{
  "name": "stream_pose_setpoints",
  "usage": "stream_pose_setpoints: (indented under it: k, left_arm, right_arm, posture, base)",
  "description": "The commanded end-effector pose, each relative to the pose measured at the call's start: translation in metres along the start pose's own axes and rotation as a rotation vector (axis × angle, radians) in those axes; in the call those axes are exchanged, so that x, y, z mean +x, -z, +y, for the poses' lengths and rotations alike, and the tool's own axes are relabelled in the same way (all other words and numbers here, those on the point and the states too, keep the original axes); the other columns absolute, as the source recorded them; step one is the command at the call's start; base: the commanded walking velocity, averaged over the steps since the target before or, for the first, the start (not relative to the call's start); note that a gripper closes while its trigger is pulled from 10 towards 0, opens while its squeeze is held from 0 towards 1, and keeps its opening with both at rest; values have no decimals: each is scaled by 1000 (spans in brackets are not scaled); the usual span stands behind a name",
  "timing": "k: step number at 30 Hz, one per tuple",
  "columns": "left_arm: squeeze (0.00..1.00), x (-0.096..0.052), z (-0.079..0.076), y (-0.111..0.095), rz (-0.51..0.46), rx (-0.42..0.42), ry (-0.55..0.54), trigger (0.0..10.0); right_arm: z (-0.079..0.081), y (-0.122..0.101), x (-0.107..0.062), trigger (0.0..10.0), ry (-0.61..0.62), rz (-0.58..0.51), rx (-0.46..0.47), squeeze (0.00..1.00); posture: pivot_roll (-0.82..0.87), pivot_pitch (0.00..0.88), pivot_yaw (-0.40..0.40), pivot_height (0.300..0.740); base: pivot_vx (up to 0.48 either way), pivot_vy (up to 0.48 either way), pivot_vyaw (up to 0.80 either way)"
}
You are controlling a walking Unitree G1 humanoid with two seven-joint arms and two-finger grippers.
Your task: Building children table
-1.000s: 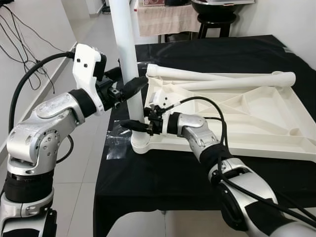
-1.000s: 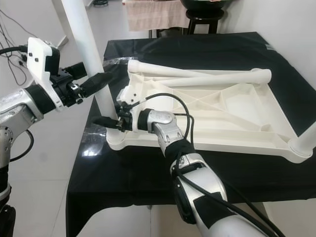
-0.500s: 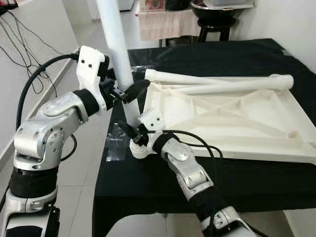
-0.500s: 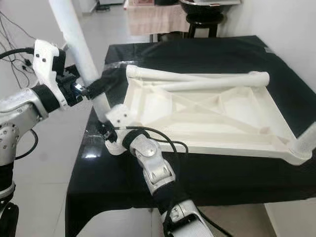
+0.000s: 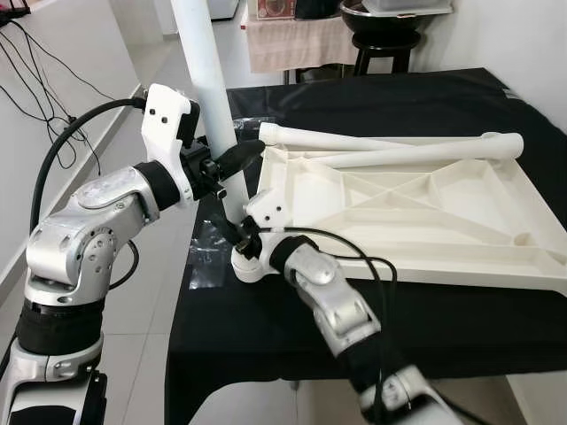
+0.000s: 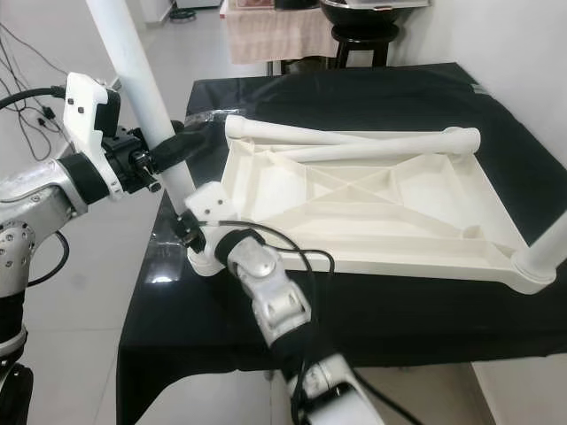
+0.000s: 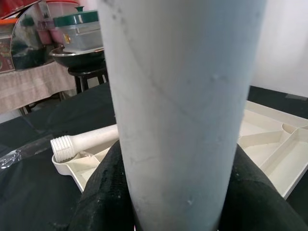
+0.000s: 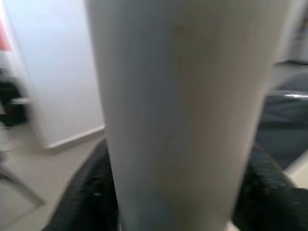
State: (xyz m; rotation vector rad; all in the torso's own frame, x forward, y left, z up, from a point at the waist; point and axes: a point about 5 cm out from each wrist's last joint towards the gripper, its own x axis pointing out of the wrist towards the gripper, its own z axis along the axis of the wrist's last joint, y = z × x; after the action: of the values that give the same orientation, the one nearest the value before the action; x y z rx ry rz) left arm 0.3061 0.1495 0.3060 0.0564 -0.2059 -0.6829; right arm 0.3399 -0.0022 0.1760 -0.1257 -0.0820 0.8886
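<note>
tall white plastic table leg (image 5: pixel 211 97) upright at left-centre of frame, seated in corner socket of upturned white plastic tabletop (image 5: pixel 416 212) on black-draped table (image 5: pixel 292 328). left gripper (image 5: pixel 232 164) clamped mid-leg; right gripper (image 5: pixel 232 237) clamped near base. two loose white legs (image 5: pixel 390 147) lying across tabletop's far edge.

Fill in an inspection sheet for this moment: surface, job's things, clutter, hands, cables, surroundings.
Surface: black cloth over the table.
Job's things: white tabletop lying underside up; one leg upright in its near-left corner socket; two loose legs lying across the far edge; another leg standing at the near-right corner.
Clutter: clear plastic wrap at the cloth's left edge.
Hands: left hand shut on the upright leg; right hand shut on it lower, near the socket.
Cables: black wires against the wall at left.
Surroundings: stool and draped table behind.
</note>
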Motion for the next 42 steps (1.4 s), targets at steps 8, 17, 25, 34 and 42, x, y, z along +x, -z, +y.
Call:
stream_pose_setpoints:
  k: [8,17,25,34,42]
  left_arm:
    - [0,-4,5,0,16,23,-25,0]
    - [0,-7,2,-1,25,30,-5,0]
    - [0,-6,-2,-1,28,28,14,0]
    - [0,-5,-2,-1,26,26,17,0]
    - [1000,-7,-3,-7,-12,29,4,10000]
  right_arm:
    - [-28,-15,-5,10000,-262,-69,9,259]
    - [-35,-15,-2,9216,-424,-21,35,0]
    - [-29,-12,1,0,-474,-30,59,0]
    - [-34,-7,-3,0,-428,-42,59,0]
    - [-38,5,-7,0,-304,-12,22,0]
  posture:
    - [-1,79,31,740]
    - [17,92,30,740]
    - [16,101,32,740]
    - [7,111,35,740]
    - [8,118,34,740]
  base:
    - [0,0,0]
    - [0,0,0]
    - [0,0,0]
    - [0,0,0]
    - [0,0,0]
